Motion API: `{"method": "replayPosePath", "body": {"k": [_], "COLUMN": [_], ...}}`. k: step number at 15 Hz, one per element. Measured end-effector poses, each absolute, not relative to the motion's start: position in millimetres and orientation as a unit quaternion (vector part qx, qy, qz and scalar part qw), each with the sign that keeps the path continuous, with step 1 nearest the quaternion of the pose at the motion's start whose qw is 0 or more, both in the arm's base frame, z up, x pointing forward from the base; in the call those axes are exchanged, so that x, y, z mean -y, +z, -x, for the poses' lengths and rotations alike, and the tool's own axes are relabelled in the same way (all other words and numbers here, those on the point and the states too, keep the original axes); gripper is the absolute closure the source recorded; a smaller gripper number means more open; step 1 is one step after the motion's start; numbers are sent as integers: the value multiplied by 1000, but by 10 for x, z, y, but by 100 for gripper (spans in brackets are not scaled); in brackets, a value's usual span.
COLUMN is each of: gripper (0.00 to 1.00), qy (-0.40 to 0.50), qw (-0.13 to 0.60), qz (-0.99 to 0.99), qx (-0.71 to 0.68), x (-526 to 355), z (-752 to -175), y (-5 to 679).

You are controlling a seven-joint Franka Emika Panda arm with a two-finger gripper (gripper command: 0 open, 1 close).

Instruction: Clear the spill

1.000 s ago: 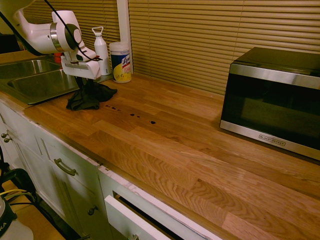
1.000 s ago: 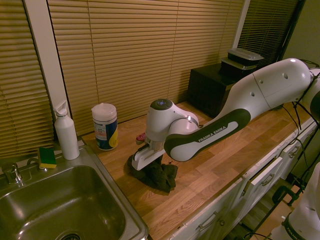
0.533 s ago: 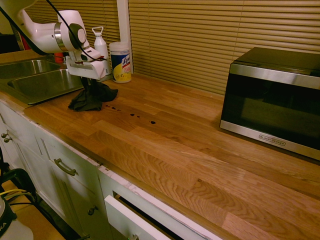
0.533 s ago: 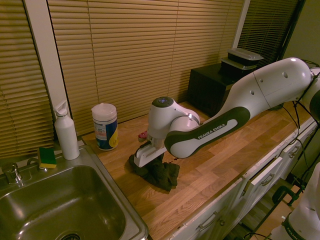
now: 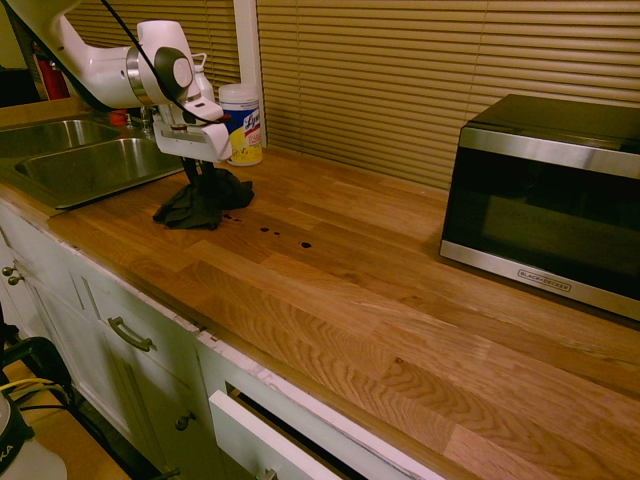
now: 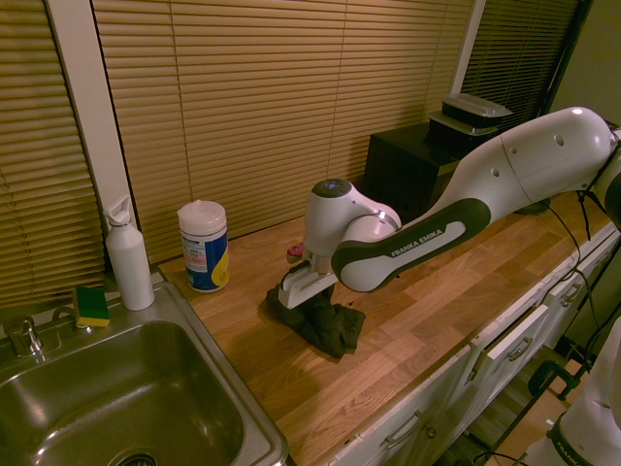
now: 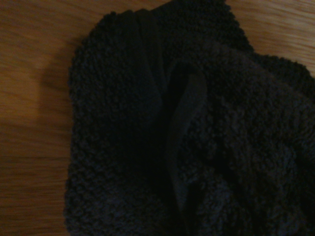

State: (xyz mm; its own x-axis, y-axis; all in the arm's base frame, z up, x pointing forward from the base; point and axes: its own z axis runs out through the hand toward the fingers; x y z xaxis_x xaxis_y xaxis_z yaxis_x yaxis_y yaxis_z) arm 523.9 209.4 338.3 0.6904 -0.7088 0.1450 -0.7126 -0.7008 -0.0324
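Note:
The spill [image 5: 286, 237] is a short row of small dark drops on the wooden counter [image 5: 330, 300], just right of a black cloth rag [image 5: 205, 200]. My gripper [image 5: 203, 168] points down and is shut on the bunched top of that rag, whose lower folds drag on the wood. From the other side the rag [image 6: 324, 323] hangs under the gripper [image 6: 312, 296], and a few dark specks show by its far edge. The wrist view is filled by the dark knitted rag [image 7: 187, 128] over wood.
A steel sink [image 5: 75, 160] lies at the counter's left end. A wipes canister [image 5: 241, 123] and a white bottle [image 6: 128, 255] stand by the blinds, a sponge [image 6: 92, 305] near the tap. A black microwave [image 5: 550, 200] sits at the right.
The gripper has slid along the counter away from the sink toward the drops, dragging the rag with it. The leftmost drops are now under or at the rag's edge.

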Motion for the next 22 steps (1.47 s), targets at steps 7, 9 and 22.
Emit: {"method": "replayPosePath", "body": {"k": [7, 9, 22], "gripper": [100, 100, 100], "qy": [75, 76, 69], "qw": [14, 13, 0], "qz": [-901, -894, -850], "qx": [428, 441, 522], "x": [-1065, -746, 1161], "z": [-5089, -5058, -4797], "y": [3417, 3449, 3493]}}
